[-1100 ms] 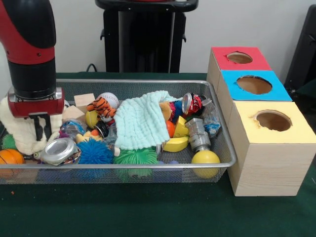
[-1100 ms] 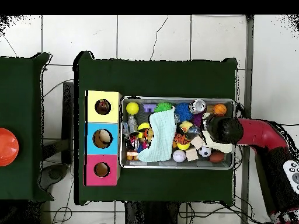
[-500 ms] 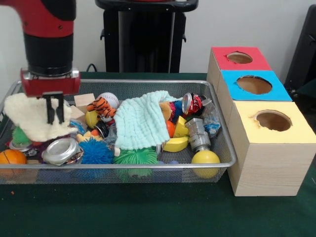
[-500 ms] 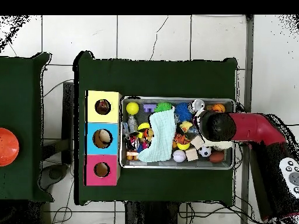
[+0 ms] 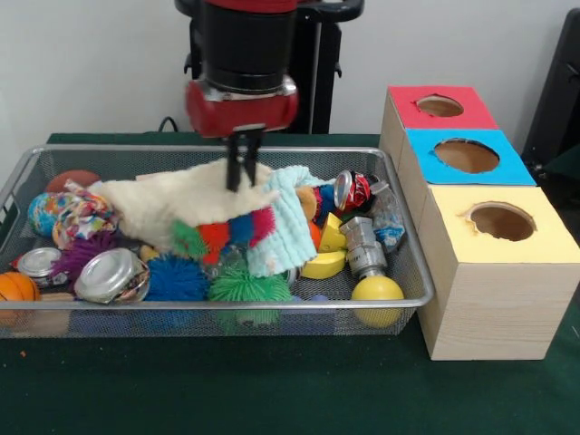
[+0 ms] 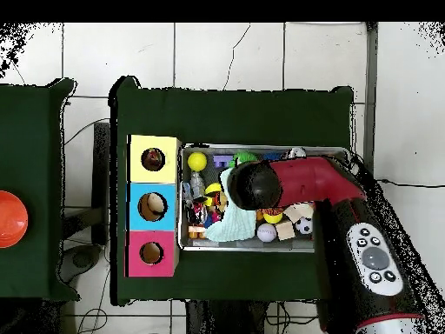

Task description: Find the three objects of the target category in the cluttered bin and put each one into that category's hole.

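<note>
Green table (image 5: 272,390) with wire bin (image 5: 412,272); gripper (image 5: 239,172) over the bin's middle, fingers pinched on cream cloth (image 5: 172,204) beside mint towel (image 5: 290,227).

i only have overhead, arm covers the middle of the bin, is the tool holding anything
Observer: Yes. In the front view the tool is shut on a cream cloth, pinching its upper edge.
Operator: is the cloth clear of the other stuff
Observer: No. It hangs low, draped over the spiky balls and against the mint towel.
Operator: whats under the arm on my right side of the bin
Observer: A crushed silver can lies there near the bin's front wall, with a blue spiky ball beside it.
</note>
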